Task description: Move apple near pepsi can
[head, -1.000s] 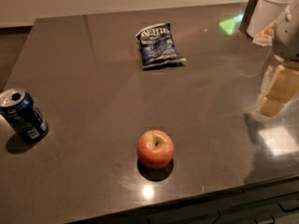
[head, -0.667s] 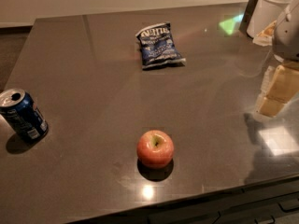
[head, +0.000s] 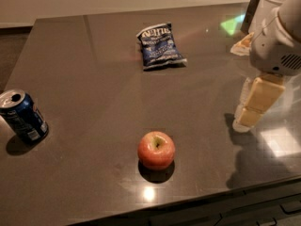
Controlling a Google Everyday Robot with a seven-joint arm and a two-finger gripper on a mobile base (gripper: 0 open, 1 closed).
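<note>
1. Apple (head: pixel 156 149): small, round and smooth-skinned, red-orange with a yellowish patch round the stem dimple. It sits free near the front edge of the table (head: pixel 94 69), well apart from the gripper, to its left and nearer the camera. Judged step: the reach is under way and the apple is not yet grasped.
2. Gripper (head: pixel 248 120): cream, blocky and hard-edged, hanging point-down well above the table at the right. It has hold of nothing, and it is fully open. Next move, as a judgement: travel left and forward until it stands over the apple, then lower round its widest part. A round, glossy fruit may roll if nudged off-centre.
3. Can (head: pixel 22 117): dark blue metal cylinder with a silver top, standing at the far left. It is the thing farthest from the gripper, well beyond the apple.
4. Table: dark, flat, polished top that mirrors the lights.
5. Chip bag (head: pixel 160 46): blue, crinkled and pillow-shaped, lying flat beyond the gripper and to its left. It lies off the likely path from apple to can.
</note>
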